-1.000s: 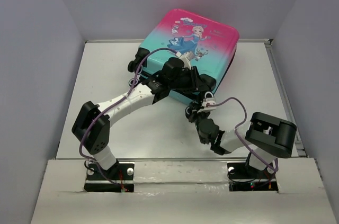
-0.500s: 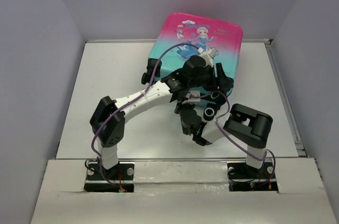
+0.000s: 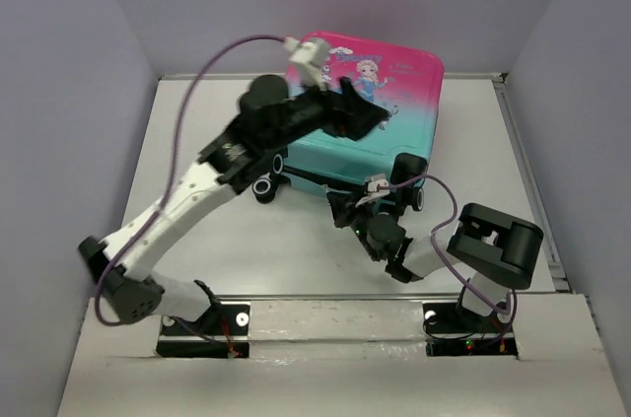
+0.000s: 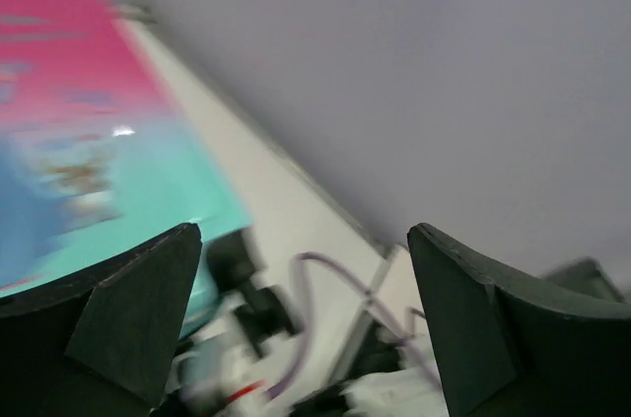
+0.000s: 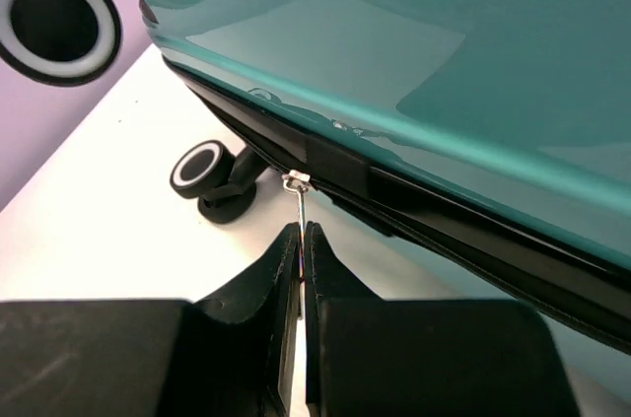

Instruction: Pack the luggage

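Luggage (image 3: 406, 121) at far centre of table (image 3: 478, 166), printed side up, wheels (image 5: 59, 18) twd near side. R gripper (image 5: 300, 232) pinched shut on zipper pull (image 5: 295, 192) at near seam. L gripper (image 4: 301, 238) above pink shell – jaws wide apart

Since a second ago I've seen the left arm swing up and stretch out from the near side of the luggage (image 3: 389, 146), so the left gripper (image 3: 367, 116) now hangs over the pink top with its fingers spread wide and nothing between them. The luggage itself has turned slightly, its wheels (image 3: 266, 187) still facing the arm bases. The right gripper (image 3: 347, 212) has shifted a little along the near edge and is pinched on the zipper pull (image 5: 299, 202), its elbow swung back out to the right.
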`<state>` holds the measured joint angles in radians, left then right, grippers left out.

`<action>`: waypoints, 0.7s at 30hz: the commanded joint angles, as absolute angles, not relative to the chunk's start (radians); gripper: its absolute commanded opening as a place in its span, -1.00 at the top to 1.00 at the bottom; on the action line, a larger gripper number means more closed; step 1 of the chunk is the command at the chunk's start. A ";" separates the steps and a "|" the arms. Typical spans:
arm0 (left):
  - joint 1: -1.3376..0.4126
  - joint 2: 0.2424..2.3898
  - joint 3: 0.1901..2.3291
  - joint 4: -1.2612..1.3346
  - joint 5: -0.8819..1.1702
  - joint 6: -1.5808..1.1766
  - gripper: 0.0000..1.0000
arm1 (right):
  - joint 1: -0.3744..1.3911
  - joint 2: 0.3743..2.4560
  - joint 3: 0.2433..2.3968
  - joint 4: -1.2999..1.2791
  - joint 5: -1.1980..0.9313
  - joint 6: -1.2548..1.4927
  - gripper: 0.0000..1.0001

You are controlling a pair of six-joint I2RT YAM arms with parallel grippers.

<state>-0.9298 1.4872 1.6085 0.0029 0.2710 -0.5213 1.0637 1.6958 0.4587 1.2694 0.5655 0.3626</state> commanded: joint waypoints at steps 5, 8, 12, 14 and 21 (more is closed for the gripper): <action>-0.554 0.990 1.111 -0.293 0.011 -0.341 -0.98 | 1.054 1.565 0.357 1.319 0.388 0.443 0.86; -0.515 0.905 0.971 -0.347 -0.095 -0.330 -0.98 | 1.054 1.529 0.370 1.250 0.365 0.437 0.86; -0.505 0.876 0.884 -0.382 -0.163 -0.330 -0.98 | 1.043 1.505 0.377 1.206 0.348 0.436 0.86; -0.502 0.893 0.871 -0.368 -0.147 -0.307 -0.98 | 1.043 1.497 0.374 1.198 0.344 0.434 0.86; -0.502 0.991 0.914 -0.307 -0.044 -0.253 -0.98 | 1.043 1.503 0.374 1.197 0.330 0.436 0.86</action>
<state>-0.5064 0.9615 0.8600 -0.3687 -0.0708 -0.3103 1.0264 1.5280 0.3649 1.1519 0.4229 0.4156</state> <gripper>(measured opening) 0.990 0.077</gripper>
